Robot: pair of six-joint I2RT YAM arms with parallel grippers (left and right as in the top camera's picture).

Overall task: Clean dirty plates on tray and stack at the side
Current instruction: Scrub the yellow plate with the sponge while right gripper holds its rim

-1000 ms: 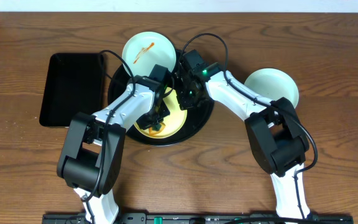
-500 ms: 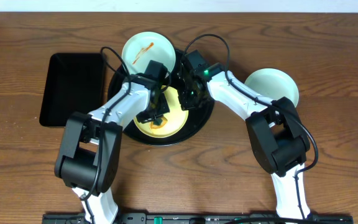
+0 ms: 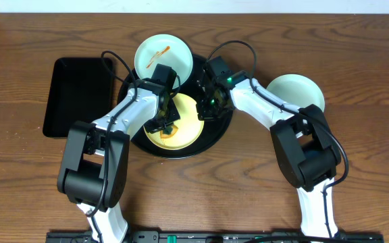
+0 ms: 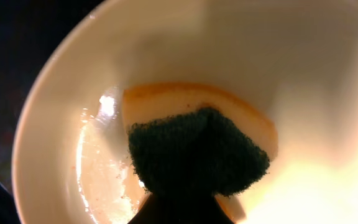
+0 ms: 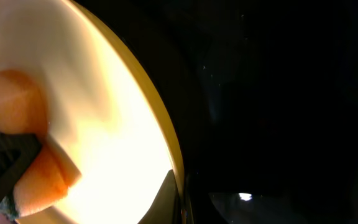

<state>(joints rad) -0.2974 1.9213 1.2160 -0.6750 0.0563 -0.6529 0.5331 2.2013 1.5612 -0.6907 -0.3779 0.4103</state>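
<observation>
A pale yellow plate [image 3: 186,116] lies on the round black tray [image 3: 216,129]. My left gripper [image 3: 165,125] is shut on an orange sponge with a dark green scouring face [image 4: 197,155], pressed onto the plate's inside [image 4: 303,74], where a wet pinkish smear [image 4: 101,171] shows. My right gripper [image 3: 206,110] is shut on the yellow plate's right rim [image 5: 166,143], one finger [image 5: 165,198] lying inside the rim. A blue-green plate with an orange sauce streak [image 3: 162,57] sits at the tray's far edge. A second blue-green plate [image 3: 296,93], unmarked, rests on the table to the right.
A rectangular black tray [image 3: 80,96] lies on the wooden table [image 3: 356,155] left of the round tray. Both arms cross over the round tray from the near side, with cables looping above them.
My left gripper has slid the sponge a little toward the far side across the yellow plate. The right gripper has kept its hold on the rim, shifting only slightly.
</observation>
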